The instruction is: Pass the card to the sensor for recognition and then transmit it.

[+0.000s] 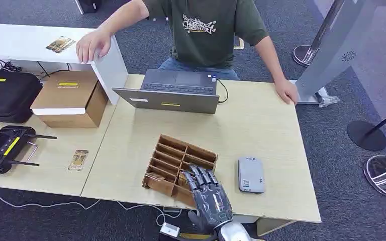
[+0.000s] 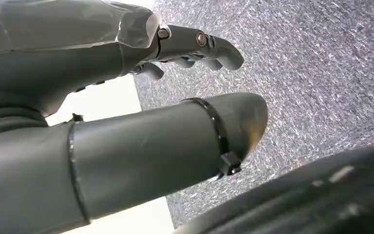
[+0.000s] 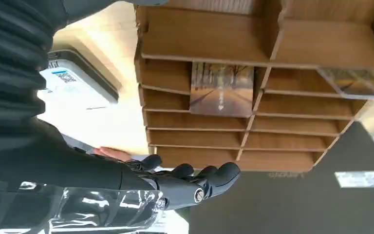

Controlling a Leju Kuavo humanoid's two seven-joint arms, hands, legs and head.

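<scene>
A brown slotted card rack (image 1: 181, 160) stands on the wooden table (image 1: 261, 125), near its front edge. In the right wrist view a card with a tree-lined path (image 3: 221, 89) stands in one slot of the rack (image 3: 272, 44), and a second card (image 3: 355, 80) lies in a neighbouring slot. The grey card sensor (image 1: 251, 174) lies flat just right of the rack. My right hand (image 1: 208, 193) hovers over the rack's near right corner with fingers (image 3: 195, 178) stretched out and nothing in them. My left hand (image 2: 126, 97) hangs over grey carpet, fingers (image 2: 214, 46) apart from the thumb, holding nothing.
A person sits behind an open laptop (image 1: 173, 90), one hand on the table's far right edge, the other on a white shelf (image 1: 25, 42). At left are a cardboard box (image 1: 70, 98), a black case (image 1: 5, 93), a controller (image 1: 5, 148) and a loose card (image 1: 78, 159).
</scene>
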